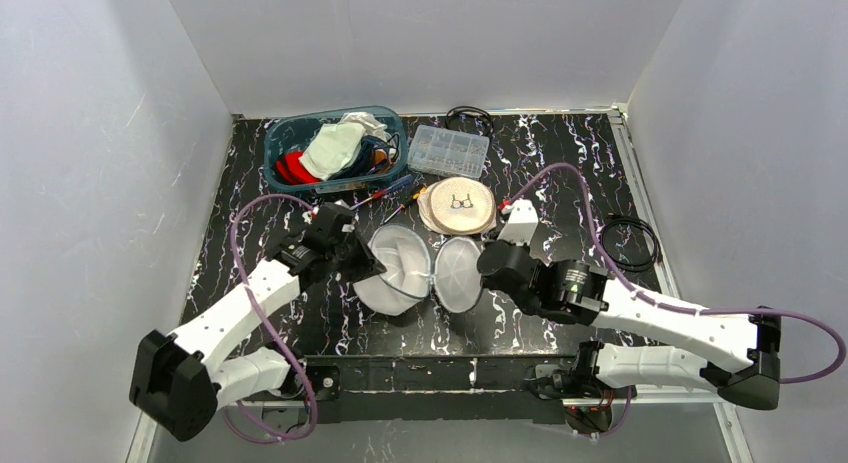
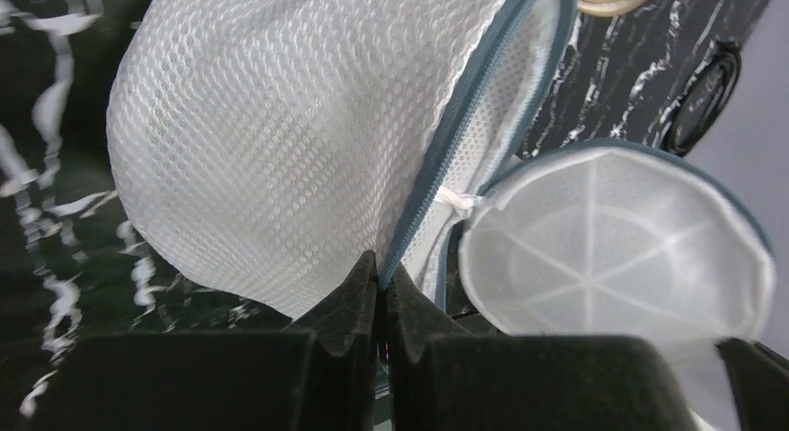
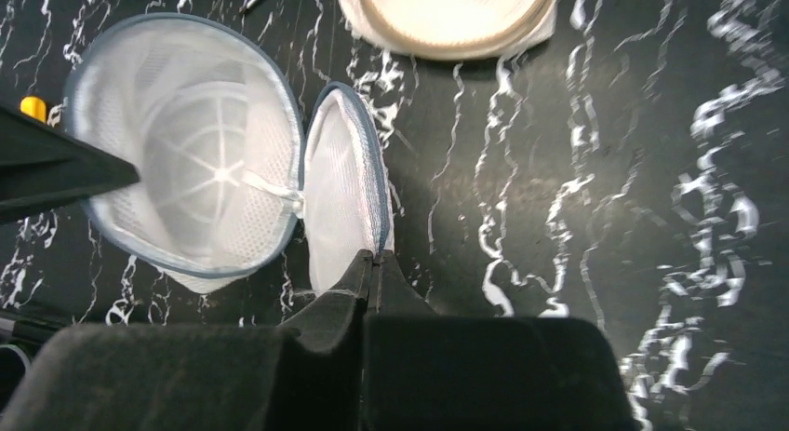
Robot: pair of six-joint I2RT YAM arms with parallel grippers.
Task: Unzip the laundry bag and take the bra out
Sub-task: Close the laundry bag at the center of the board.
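The white mesh laundry bag (image 1: pixel 395 268) lies unzipped and spread into two round halves with grey-blue zipper rims. My left gripper (image 1: pixel 374 264) is shut on the left half's zipper rim (image 2: pixel 437 161), its fingertips (image 2: pixel 368 275) pinching the tape. My right gripper (image 1: pixel 483 269) is shut on the rim of the right half (image 3: pixel 340 189). Inside the halves I see only white ribs (image 3: pixel 219 170). Behind the bag lies a round beige mesh bag with a small bra picture on it, untouched by either gripper.
A teal basket (image 1: pixel 280 143) of clothes stands at the back left, with a clear compartment box (image 1: pixel 449 150) beside it. Screwdrivers (image 1: pixel 385 193) lie between the basket and the bag. A coiled black cable (image 1: pixel 630 241) sits at the right edge.
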